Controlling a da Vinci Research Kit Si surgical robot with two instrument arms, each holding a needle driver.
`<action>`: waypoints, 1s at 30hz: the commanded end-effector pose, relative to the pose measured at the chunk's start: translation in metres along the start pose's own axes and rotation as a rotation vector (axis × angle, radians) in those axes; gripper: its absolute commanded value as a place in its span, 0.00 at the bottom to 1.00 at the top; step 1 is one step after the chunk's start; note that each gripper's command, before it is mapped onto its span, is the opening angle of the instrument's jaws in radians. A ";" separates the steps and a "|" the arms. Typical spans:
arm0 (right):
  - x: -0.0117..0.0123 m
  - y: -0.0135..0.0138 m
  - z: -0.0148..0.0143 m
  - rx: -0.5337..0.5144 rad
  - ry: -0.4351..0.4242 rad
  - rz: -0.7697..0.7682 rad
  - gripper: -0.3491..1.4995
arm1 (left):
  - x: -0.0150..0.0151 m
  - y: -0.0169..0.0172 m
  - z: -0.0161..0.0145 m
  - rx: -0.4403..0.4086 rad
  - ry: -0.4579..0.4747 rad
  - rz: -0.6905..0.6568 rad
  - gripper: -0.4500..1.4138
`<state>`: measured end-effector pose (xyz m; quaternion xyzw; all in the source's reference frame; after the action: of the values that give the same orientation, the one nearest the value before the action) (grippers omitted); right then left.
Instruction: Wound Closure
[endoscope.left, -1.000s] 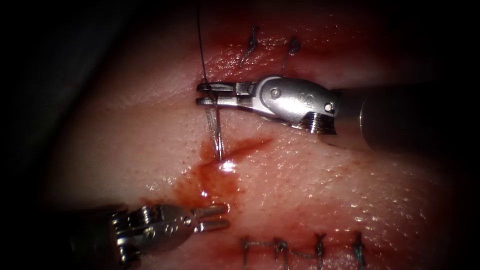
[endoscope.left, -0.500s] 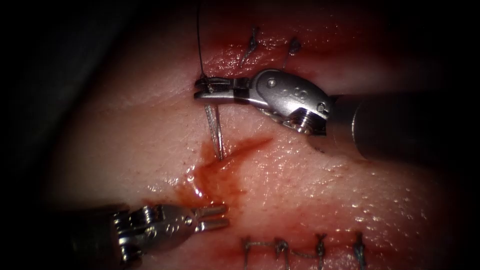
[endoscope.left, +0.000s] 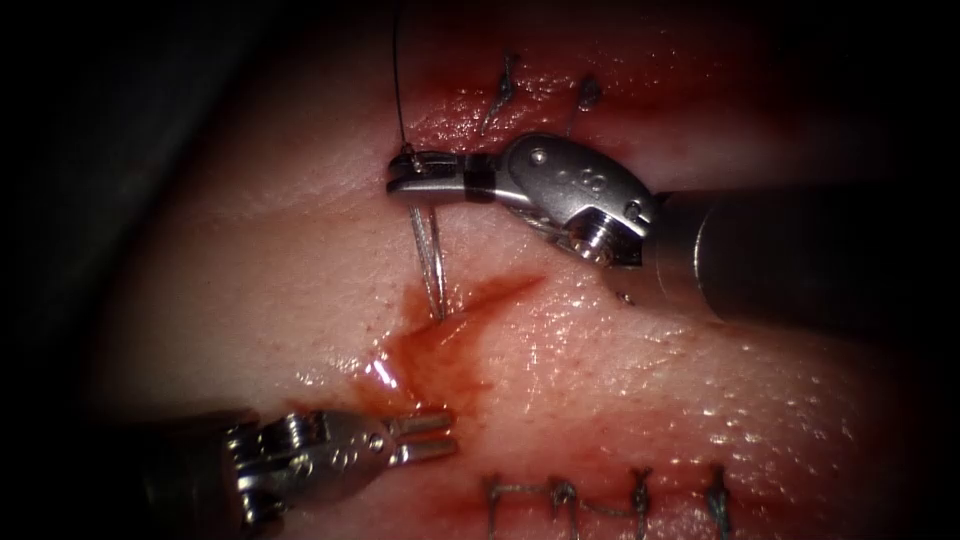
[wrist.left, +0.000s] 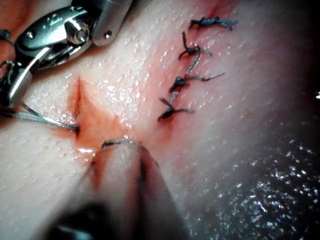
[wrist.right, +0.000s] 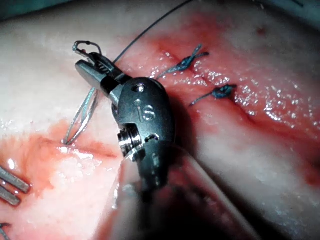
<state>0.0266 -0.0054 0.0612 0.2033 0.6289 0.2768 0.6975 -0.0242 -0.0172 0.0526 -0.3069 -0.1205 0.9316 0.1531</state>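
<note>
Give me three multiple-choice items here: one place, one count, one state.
1. Where do the strands of thread below the right tool end? A in the tissue at the cut; B in the left tool; C on bare skin.
2. How many stitches lie above the right tool in the endoscope view? A two; B five; C none.
3. The left tool is: A shut on thread; B open, empty; C shut on the needle.
Key: A, strands of thread run from the cut up to the right tool. A, two knots. B, jaws apart, nothing between.
</note>
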 end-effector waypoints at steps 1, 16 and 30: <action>-0.0007 0.0002 0.0009 0.011 0.001 0.020 0.00 | 0.0001 0.0002 0.0008 -0.001 0.000 0.001 0.34; -0.0013 -0.0002 0.0012 0.008 -0.057 0.206 0.00 | 0.0001 0.0002 0.0008 -0.001 0.000 0.001 0.33; -0.0016 -0.0021 0.0010 0.046 -0.057 0.276 0.00 | -0.0002 0.0002 0.0005 -0.003 0.000 0.003 0.33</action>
<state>0.0270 -0.0078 0.0608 0.3134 0.5792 0.3534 0.6644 -0.0239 -0.0173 0.0525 -0.3070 -0.1206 0.9317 0.1518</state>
